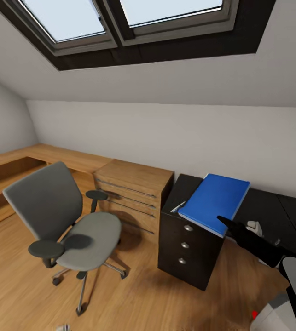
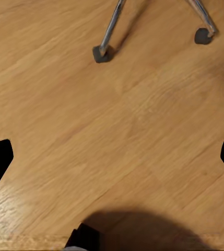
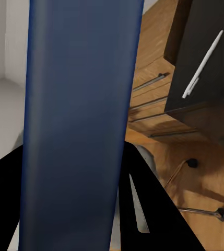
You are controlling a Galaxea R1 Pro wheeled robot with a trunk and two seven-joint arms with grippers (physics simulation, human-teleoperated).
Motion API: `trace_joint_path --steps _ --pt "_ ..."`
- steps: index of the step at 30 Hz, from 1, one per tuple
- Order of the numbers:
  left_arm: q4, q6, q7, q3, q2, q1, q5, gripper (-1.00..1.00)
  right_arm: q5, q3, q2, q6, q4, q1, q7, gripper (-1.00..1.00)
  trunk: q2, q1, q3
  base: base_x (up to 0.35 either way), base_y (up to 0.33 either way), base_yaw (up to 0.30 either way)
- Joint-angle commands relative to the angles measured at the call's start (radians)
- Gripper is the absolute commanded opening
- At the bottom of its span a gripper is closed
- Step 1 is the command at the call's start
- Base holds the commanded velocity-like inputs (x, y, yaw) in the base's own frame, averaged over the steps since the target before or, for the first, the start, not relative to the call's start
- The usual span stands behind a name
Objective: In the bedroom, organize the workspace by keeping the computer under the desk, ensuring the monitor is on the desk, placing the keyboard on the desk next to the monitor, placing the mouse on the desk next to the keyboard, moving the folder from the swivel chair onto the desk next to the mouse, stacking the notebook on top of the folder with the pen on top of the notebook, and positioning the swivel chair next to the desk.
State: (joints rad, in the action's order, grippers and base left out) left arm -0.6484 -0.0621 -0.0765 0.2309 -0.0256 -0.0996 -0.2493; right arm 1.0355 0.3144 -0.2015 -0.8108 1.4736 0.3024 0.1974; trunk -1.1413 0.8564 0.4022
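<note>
Overhead, the right arm reaches from the lower right toward the desk (image 1: 198, 184), its right gripper (image 1: 225, 222) at the near edge of one blue folder (image 1: 216, 198), which it holds tilted over the drawer unit's three drawers. One swivel chair (image 1: 69, 220) stands apart on the floor. From the left wrist, the left gripper (image 2: 112, 157) hangs spread wide over bare wood — two chair casters beyond. From the right wrist, dark fingers (image 3: 158, 209) clasp the folder (image 3: 80, 120); one pen (image 3: 202, 65) lies on the desk (image 3: 205, 52).

Blue folder (image 1: 215, 200) tilted over black desk (image 1: 263, 209) — grey swivel chair (image 1: 60, 216) apart.
</note>
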Motion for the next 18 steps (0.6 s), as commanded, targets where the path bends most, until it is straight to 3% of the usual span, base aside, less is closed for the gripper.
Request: trace_joint_path --steps 1,5,7,11,13,18 --pt "0.043 -0.004 -0.004 -0.001 -0.002 0.000 -0.010 1.00 -0.002 0.001 0.000 -0.005 -0.001 0.001 0.006 -1.00 -0.001 0.000 0.001 0.000 0.000 -0.299" --pt "0.215 0.012 -0.004 0.000 -0.018 0.000 -0.001 1.00 -0.002 0.002 0.000 -0.005 -0.002 0.001 0.007 -1.00 -0.001 0.000 0.001 0.000 0.000 -0.299" --pt "0.272 0.064 -0.003 0.000 -0.030 0.000 0.020 1.00 -0.002 0.002 0.000 -0.006 -0.002 0.001 0.007 -1.00 -0.001 0.000 0.001 0.000 0.000 -0.299" --pt "0.380 0.254 0.000 0.001 -0.041 0.000 0.053 1.00 -0.002 0.001 0.002 -0.006 -0.003 0.001 0.007 -1.00 -0.001 0.000 0.001 0.000 0.000 -0.299" --pt "0.436 0.442 0.002 0.002 -0.044 0.000 0.063 1.00 -0.002 0.000 0.007 -0.005 -0.011 0.001 0.007 -1.00 -0.001 0.000 0.001 0.000 0.000 -0.299" --pt "0.441 0.492 0.003 0.002 -0.046 0.000 0.066 1.00 -0.001 0.000 0.008 -0.005 -0.014 0.001 0.008 -1.00 -0.001 0.000 0.001 0.000 0.000 -0.299"
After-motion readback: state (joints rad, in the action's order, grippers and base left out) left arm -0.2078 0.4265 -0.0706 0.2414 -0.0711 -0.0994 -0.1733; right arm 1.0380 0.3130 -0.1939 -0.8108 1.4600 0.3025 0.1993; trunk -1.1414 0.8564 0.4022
